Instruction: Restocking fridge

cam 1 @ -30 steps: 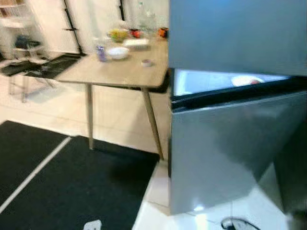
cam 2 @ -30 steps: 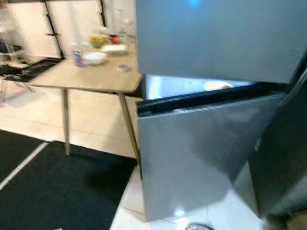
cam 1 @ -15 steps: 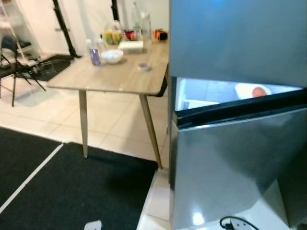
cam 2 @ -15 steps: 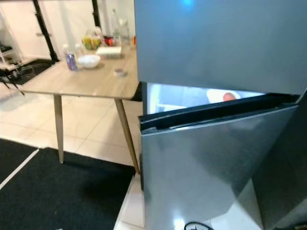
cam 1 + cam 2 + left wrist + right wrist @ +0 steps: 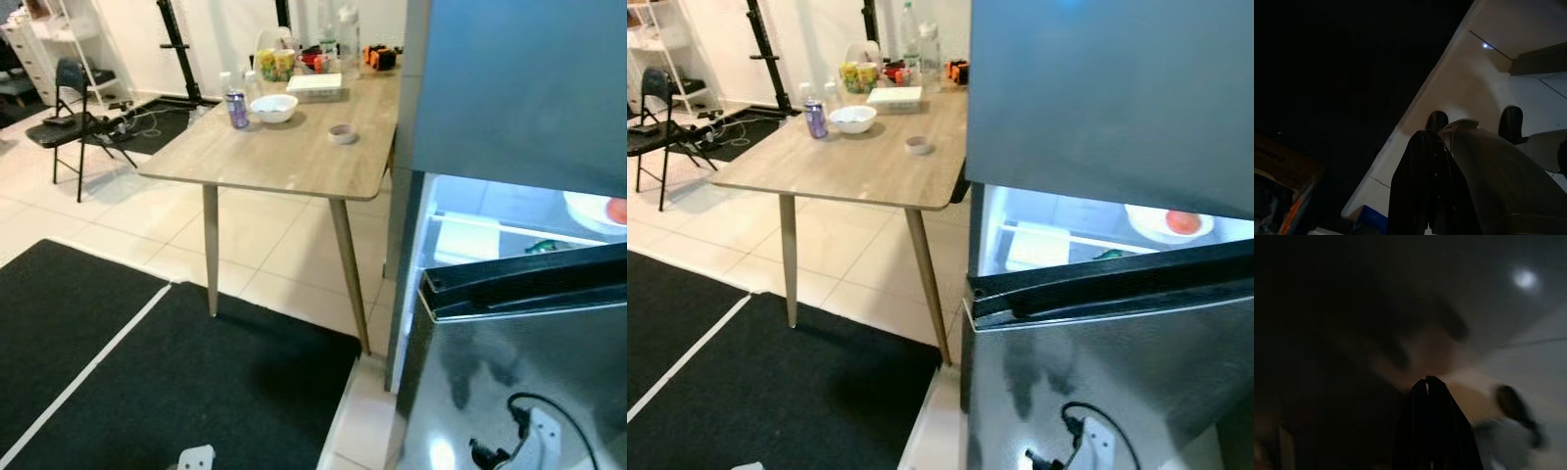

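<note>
Tall grey metal fridge (image 5: 1107, 88) at the right of the head views, its upper door closed and its lower door (image 5: 1117, 382) standing ajar, so that the lit white interior (image 5: 1058, 230) shows through the gap. On the inner shelf, a white plate (image 5: 1161, 223) carrying a round orange-red fruit (image 5: 1182, 221); beside it a flat pale package (image 5: 1038, 245) and a small dark green item (image 5: 1109, 254) too small to identify. In front of the glossy lower door is the white bracket of the right gripper with a black cable (image 5: 1087, 441).

Just left of the fridge, a light wooden table on slanted legs (image 5: 852, 166). On the tabletop: a white bowl (image 5: 852, 118), a purple drinks can (image 5: 815, 119) beside it, a small round grey dish (image 5: 918, 145) nearer the fridge, a flat white box (image 5: 895, 95), yellow containers (image 5: 858, 75) and clear plastic bottles (image 5: 917, 44) at the far edge.

Floor: pale tiles with a black mat bearing a white stripe (image 5: 108, 362) before the table. A black folding chair (image 5: 73, 103) stands at the far left.

Left gripper (image 5: 1432, 166), in the dim left wrist view, with fingers pressed together and holding nothing. Right gripper (image 5: 1426, 387), in the dark, blurred right wrist view, likewise with fingertips together and empty.
</note>
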You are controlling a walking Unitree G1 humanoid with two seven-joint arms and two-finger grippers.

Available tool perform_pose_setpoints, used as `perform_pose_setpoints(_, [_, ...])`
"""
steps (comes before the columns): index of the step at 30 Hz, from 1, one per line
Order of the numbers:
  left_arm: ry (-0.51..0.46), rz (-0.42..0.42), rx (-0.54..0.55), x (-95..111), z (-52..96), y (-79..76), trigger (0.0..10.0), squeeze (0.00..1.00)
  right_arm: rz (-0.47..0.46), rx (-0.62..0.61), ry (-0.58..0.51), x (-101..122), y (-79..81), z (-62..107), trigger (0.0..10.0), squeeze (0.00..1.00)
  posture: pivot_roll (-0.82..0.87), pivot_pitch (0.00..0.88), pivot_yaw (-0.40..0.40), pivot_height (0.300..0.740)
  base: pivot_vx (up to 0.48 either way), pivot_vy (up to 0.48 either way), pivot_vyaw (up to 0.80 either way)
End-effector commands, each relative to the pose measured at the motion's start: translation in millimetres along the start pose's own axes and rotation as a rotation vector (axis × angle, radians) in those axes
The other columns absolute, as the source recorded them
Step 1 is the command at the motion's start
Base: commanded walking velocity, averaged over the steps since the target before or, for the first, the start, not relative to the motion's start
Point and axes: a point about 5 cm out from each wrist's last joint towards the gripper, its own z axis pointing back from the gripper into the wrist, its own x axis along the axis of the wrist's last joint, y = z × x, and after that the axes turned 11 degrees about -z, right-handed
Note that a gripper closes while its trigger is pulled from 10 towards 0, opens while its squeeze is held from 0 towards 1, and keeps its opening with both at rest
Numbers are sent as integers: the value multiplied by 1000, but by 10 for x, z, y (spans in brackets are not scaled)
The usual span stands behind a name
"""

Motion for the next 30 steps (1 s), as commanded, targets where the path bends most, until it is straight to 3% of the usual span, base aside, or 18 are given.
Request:
perform_pose_setpoints(1, [18,-5,-3,-52,15,13,10000,0,-63,48,-76,151,72,-21,10000,0,-42,0,74,740,0,0,0])
perform_pose_setpoints(8, [13,-9,-11,-53,17,11,10000,0,-121,178,-200,519,402,-106,10000,0,-37,0,75,740,0,0,0])
perform_pose_setpoints(12, [5,-9,-12,-40,17,20,10000,0,-101,325,-293,858,873,-168,10000,0,-37,0,73,740,0,0,0])
perform_pose_setpoints(13, [5,-9,-12,-40,17,20,10000,0,-101,325,-293,858,873,-168,10000,0,-37,0,73,740,0,0,0])
perform_pose_setpoints(15, [3,-7,-13,-36,16,18,10000,0,-94,380,-343,1020,1078,-168,10000,0,-33,0,64,740,0,0,0])
perform_pose_setpoints(16, [3,-7,-13,-36,16,18,10000,0,-94,380,-343,1020,1078,-168,10000,0,-33,0,64,740,0,0,0])
perform_pose_setpoints(18, [0,-4,-13,-34,16,17,10000,0,-79,418,-387,1161,1264,-156,10000,0,-30,0,59,740,0,0,0])
perform_pose_setpoints(19, [-1,-2,-14,-35,16,14,10000,0,-54,433,-401,1227,1384,-152,10000,0,-30,0,59,740,0,0,0])
perform_pose_setpoints(20, [-1,-2,-14,-35,16,14,10000,0,-54,433,-401,1227,1384,-152,10000,0,-30,0,59,740,0,0,0])
perform_pose_setpoints(23, [-2,2,-17,-40,15,4,10000,0,20,464,-404,1285,1605,-150,10000,0,-30,0,59,740,0,0,0])
perform_pose_setpoints(26, [-2,4,-19,-44,15,-2,10000,0,83,467,-375,1227,1643,-168,10000,0,-30,0,59,740,0,0,0])
perform_pose_setpoints(28, [0,6,-23,-51,15,-12,10000,0,194,408,-304,1040,1542,-221,10000,0,-30,0,59,740,0,0,0])
perform_pose_setpoints(30, [1,5,-25,-54,15,-16,10000,0,244,364,-261,926,1455,-248,10000,0,-30,0,59,740,0,0,0])
